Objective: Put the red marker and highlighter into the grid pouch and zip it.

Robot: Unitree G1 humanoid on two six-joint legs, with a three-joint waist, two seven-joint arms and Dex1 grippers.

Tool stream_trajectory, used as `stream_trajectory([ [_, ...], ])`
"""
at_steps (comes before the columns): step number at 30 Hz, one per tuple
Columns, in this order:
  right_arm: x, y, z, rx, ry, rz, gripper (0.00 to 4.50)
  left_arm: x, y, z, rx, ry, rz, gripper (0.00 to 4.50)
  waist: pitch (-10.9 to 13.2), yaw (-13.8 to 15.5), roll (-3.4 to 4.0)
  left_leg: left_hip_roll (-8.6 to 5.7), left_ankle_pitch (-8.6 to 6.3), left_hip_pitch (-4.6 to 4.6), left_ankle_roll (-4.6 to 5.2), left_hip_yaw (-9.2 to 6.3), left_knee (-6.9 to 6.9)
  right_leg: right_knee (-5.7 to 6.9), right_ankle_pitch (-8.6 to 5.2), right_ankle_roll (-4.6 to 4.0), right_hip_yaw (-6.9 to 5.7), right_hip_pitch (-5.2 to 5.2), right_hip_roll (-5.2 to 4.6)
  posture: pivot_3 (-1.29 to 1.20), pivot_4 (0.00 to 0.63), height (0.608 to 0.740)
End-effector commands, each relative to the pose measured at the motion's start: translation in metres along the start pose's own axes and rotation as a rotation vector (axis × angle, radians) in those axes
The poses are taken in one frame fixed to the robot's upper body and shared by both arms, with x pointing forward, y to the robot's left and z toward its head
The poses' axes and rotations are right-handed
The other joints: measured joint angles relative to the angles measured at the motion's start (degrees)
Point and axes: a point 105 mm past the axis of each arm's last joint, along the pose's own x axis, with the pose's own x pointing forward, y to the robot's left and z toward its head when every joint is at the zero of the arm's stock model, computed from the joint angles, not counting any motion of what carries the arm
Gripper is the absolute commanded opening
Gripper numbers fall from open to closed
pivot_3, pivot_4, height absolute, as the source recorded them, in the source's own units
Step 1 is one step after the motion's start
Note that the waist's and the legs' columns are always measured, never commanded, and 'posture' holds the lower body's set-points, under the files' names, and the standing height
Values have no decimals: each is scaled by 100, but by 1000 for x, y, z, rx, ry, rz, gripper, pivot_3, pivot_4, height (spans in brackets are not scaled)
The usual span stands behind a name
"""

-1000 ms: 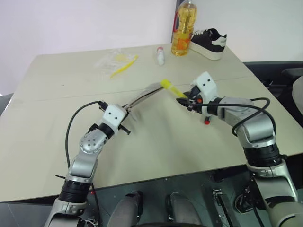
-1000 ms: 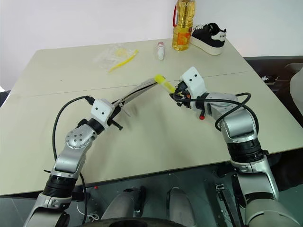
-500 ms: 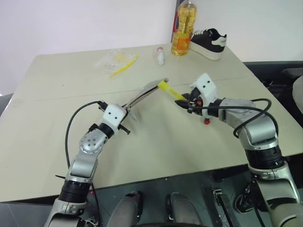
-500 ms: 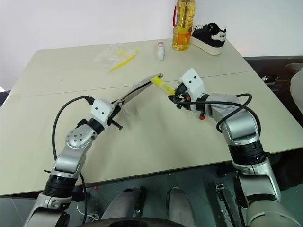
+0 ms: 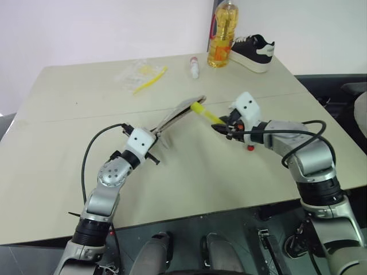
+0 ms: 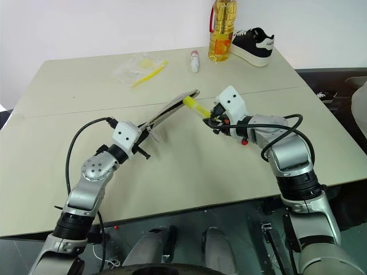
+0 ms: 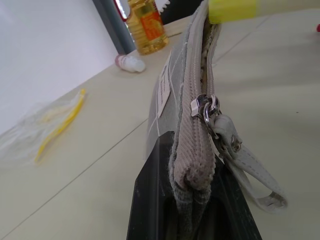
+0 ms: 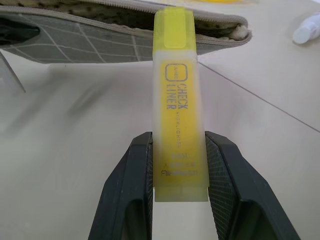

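The left gripper (image 5: pixel 150 140) fingers clamp the grid pouch (image 5: pixel 179 113) off the counter (image 5: pixel 69 114), mouth facing the highlighter (image 8: pixel 178 100) pinched in the right gripper (image 8: pixel 177 165), cap at the opening

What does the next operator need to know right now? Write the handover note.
Left gripper: shut on the grid pouch, holding it up off the table, mouth open.
Right gripper: shut on the highlighter, its cap end at the pouch opening.
Red marker: on the table under the right forearm.
Done: pouch opened, highlighter picked up.
Left: push highlighter in, fetch and insert marker, close the zipper pull.
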Motion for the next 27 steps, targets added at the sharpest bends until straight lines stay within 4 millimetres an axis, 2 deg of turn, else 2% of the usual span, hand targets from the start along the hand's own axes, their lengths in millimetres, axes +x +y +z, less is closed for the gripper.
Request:
stream_trajectory([
  [1, -5, 5, 12, -86, -20, 13, 878, -1, 2, 16, 57, -63, -16, 0, 0, 1, 0, 0, 0, 0, 0, 0, 0, 0, 0, 0, 0, 0, 0, 0, 150, 740],
  [5, -7, 9, 10, -159, 18, 49, 878, -4, -2, 18, 119, -79, -73, 0, 0, 1, 0, 0, 0, 0, 0, 0, 0, -1, 0, -1, 0, 0, 0, 0, 150, 740],
  [7, -10, 14, 8, -213, 47, 88, 878, -8, -8, 18, 208, -83, -148, 0, 1, 1, 0, 0, 0, -1, 0, 0, 0, -2, -1, -1, 0, 0, -1, 0, 150, 740],
  [12, -13, 24, -5, -478, 158, 170, 878, -14, -17, 18, 333, -101, -307, 0, 1, -1, 0, 0, -2, -2, 0, 0, -3, -11, -10, -18, 0, 0, -3, 0, 150, 740],
  [18, -5, 43, 3, -639, 135, 248, 878, -18, -28, 20, 367, -123, -445, 0, 2, -16, 0, 1, -2, -3, 1, 1, -4, -11, -12, -20, 0, -3, -5, 0, 150, 740],
  [22, -2, 44, 7, -665, 124, 255, 878, -17, -27, 20, 362, -120, -448, 0, 2, -10, 0, 1, -2, -3, 1, 1, -4, -11, -9, -15, 0, -2, -5, 0, 150, 740],
  [27, -10, 44, 16, -662, 81, 269, 3339, -16, -21, 14, 345, -88, -416, 0, 3, -2, -1, 1, -2, -3, 1, 0, -4, -11, -3, -4, 0, -2, -4, 0, 150, 740],
])
